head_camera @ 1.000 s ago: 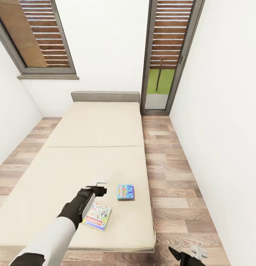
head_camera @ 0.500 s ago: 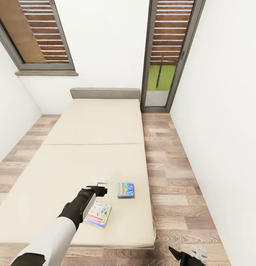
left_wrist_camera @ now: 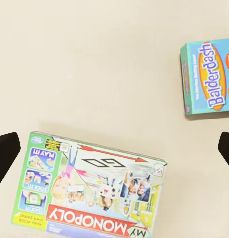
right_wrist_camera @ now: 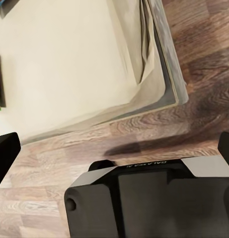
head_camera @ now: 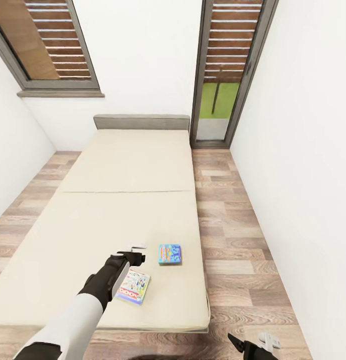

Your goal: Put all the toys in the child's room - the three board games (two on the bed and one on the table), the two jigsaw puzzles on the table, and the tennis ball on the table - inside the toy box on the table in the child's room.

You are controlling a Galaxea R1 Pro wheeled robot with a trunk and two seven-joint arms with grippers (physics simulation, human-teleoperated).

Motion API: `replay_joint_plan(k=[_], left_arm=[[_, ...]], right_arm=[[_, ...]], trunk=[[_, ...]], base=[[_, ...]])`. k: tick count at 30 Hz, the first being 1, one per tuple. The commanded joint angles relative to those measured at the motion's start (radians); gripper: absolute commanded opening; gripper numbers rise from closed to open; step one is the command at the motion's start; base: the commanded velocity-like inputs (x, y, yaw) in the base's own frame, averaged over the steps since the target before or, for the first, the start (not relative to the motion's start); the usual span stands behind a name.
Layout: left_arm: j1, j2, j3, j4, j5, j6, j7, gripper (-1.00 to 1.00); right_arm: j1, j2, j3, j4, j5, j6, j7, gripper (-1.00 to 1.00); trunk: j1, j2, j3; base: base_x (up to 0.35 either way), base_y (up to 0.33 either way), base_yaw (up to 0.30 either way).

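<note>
Left hand: my left gripper (head_camera: 134, 251) hangs over the bed (head_camera: 118, 200), fingers spread wide, holding nothing.
Monopoly box: the Monopoly game (left_wrist_camera: 94, 191) lies flat on the bed's near end, under my left gripper, not touched.
Balderdash box: the blue-and-orange game (head_camera: 170, 253) lies flat on the bed, near the Monopoly game, toward the edge by the floor (head_camera: 233, 240).
Right hand: my right gripper (head_camera: 250, 345) hangs low over the floor beside the bed's near corner, fingers apart, empty.
</note>
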Motion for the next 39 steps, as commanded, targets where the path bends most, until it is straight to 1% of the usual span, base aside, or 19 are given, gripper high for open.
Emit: replay_joint_plan(k=[1, 9, 16, 23, 25, 28, 29, 31, 35, 39], left_arm=[[0.000, 0.000, -0.003, -0.002, -0.003, 0.006, 0.004, 1.00], [0.000, 0.001, -0.005, -0.002, -0.003, 0.005, 0.004, 1.00], [0.000, -0.001, -0.005, -0.002, -0.003, 0.004, 0.004, 1.00], [0.000, 0.000, -0.005, -0.002, -0.003, 0.005, 0.004, 1.00], [0.000, 0.001, -0.005, -0.002, -0.003, 0.005, 0.003, 1.00], [0.000, 0.002, -0.005, -0.002, -0.003, 0.005, 0.003, 1.00], [0.000, 0.002, -0.005, -0.002, -0.003, 0.005, 0.003, 1.00], [0.000, 0.001, -0.005, -0.002, -0.003, 0.005, 0.003, 1.00], [0.000, 0.001, -0.005, -0.002, -0.003, 0.006, 0.003, 1.00], [0.000, 0.000, -0.005, -0.002, -0.003, 0.006, 0.003, 1.00]], right_arm=[[-0.001, 0.000, -0.002, 0.000, -0.009, 0.009, 0.003, 1.00], [-0.001, -0.001, -0.002, 0.000, -0.009, 0.009, 0.003, 1.00], [-0.001, -0.001, -0.002, 0.000, -0.008, 0.008, 0.006, 1.00], [-0.009, -0.010, -0.004, -0.002, -0.011, 0.020, 0.010, 1.00], [-0.036, -0.014, -0.005, -0.007, -0.012, 0.045, 0.010, 1.00], [-0.105, -0.014, -0.021, -0.005, -0.019, 0.125, 0.013, 1.00], [-0.116, -0.014, -0.025, -0.004, -0.020, 0.138, 0.013, 1.00], [-0.149, -0.006, -0.035, -0.004, -0.020, 0.171, 0.008, 1.00], [-0.177, -0.001, -0.040, -0.005, -0.022, 0.190, 0.006, 1.00], [-0.186, 0.002, -0.042, -0.004, -0.022, 0.194, 0.009, 1.00]], trunk=[[0.001, -0.002, -0.003], [0.001, -0.002, -0.016], [0.001, -0.002, -0.027], [0.001, -0.002, -0.030], [0.001, -0.002, -0.030], [0.001, -0.002, -0.030], [0.001, -0.002, -0.030], [0.001, -0.002, -0.030], [0.001, -0.002, -0.030], [0.001, -0.002, -0.030]], base=[[0.054, 0.000, 0.000], [0.135, 0.065, 0.000], [0.041, 0.020, 0.000], [0.004, 0.002, 0.000], [0.000, 0.000, 0.000], [0.000, 0.000, 0.000], [0.000, 0.000, 0.000], [0.000, 0.000, 0.000], [0.000, 0.000, 0.000], [0.000, 0.000, 0.000]])
